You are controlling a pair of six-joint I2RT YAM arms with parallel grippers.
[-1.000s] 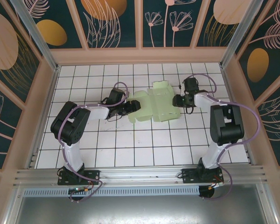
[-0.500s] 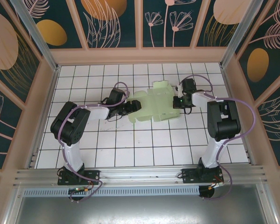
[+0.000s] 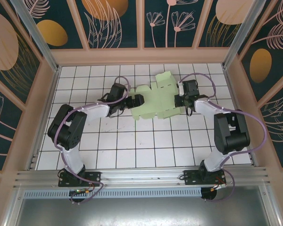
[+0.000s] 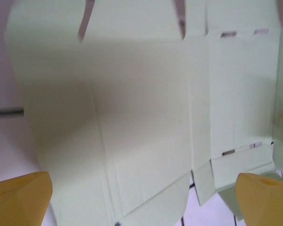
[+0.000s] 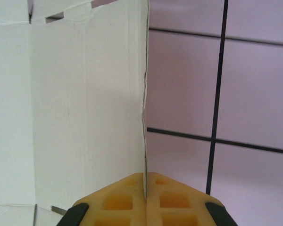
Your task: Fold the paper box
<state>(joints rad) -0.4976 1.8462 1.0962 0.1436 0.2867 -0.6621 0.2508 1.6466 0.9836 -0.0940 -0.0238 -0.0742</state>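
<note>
Mint paper box (image 5: 85, 108) has its edge pinched by right gripper (image 5: 145, 181).

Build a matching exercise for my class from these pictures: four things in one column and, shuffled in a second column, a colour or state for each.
Column one
1. paper box
2. left gripper
3. right gripper
4. table

Column two
A. shut on an edge of the card
B. white with dark grid lines
C. pale green
D. open, fingertips wide apart

Pairs: 1-C, 2-D, 3-A, 4-B
</note>
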